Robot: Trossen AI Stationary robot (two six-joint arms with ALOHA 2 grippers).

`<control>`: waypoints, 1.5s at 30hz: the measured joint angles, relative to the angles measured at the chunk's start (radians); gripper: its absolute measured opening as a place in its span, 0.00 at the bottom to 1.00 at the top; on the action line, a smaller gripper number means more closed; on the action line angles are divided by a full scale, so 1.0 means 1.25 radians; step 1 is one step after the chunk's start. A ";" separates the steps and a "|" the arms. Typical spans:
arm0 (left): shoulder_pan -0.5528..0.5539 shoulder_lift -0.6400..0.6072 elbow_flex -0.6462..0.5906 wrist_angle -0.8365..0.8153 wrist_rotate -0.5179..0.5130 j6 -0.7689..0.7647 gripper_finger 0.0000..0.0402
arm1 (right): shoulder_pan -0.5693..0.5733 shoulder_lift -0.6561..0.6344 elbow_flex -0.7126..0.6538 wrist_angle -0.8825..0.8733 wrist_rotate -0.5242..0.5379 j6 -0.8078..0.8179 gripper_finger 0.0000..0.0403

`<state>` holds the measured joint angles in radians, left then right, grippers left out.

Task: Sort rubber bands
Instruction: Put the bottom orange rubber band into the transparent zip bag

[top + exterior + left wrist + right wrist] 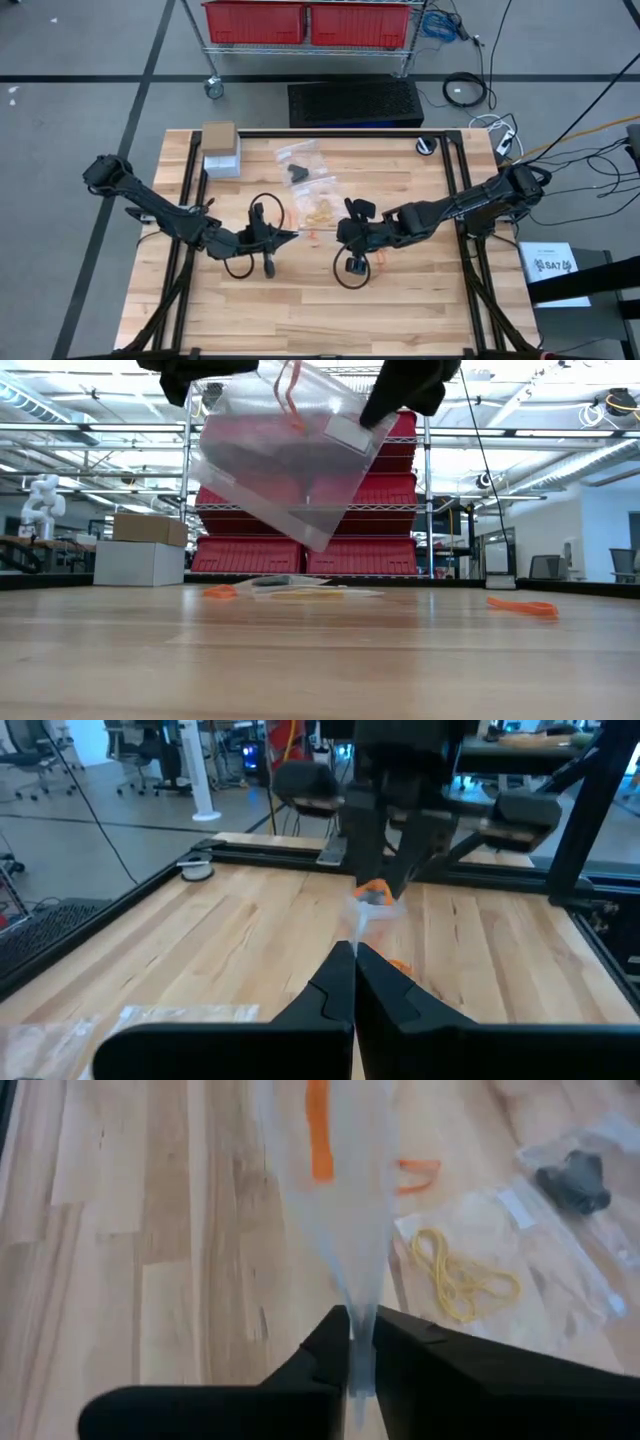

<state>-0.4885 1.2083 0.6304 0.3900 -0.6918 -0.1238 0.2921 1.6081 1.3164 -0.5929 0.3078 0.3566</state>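
Both grippers pinch the same clear plastic bag (290, 450) and hold it up off the table. The right gripper (362, 1342) has its two dark fingers squeezed tight on the thin edge of the bag. The left gripper (355, 965) has its fingers pressed together too, with the bag's other edge caught at the tips. In the low view the bag hangs tilted at the top middle of the picture. An orange rubber band (318, 1130) is inside the bag, near its top.

More orange rubber bands (522, 606) lie loose on the wooden table (400, 300), at the right of the low view. A bag of yellow rubber bands (462, 1270) lies flat on the wood at the right of the right wrist picture. A bag with black rubber bands (575, 1180) lies beyond it, in the upper right.

A cardboard box (219, 137) stands on a white box at the table's upper left in the high view. Red bins (305, 22) sit on a wire shelf behind the table.

Both arms reach in low from the sides and meet in the middle of the table.
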 joint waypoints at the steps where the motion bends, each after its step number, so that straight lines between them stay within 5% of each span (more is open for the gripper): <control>1: 0.001 0.001 0.000 -0.001 0.000 -0.001 0.00 | -0.003 0.000 0.001 0.011 0.000 -0.005 0.05; 15: 0.010 0.043 0.000 0.020 -0.043 -0.012 0.00 | -0.025 -0.036 0.001 0.025 -0.042 -0.022 0.05; 24: 0.009 0.026 0.000 0.006 -0.061 0.006 0.00 | -0.004 -0.136 0.002 -0.172 -0.039 0.188 0.29; 30: 0.010 0.026 0.000 -0.011 -0.062 0.002 0.00 | 0.059 -0.104 0.002 -0.364 -0.042 0.425 0.45; 45: 0.010 0.026 0.000 -0.013 -0.055 0.001 0.00 | 0.138 0.035 -0.223 -0.209 -0.057 0.853 0.59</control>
<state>-0.4763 1.2404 0.6304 0.3742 -0.7600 -0.1230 0.4648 1.6525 1.0381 -0.8541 0.2360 1.4235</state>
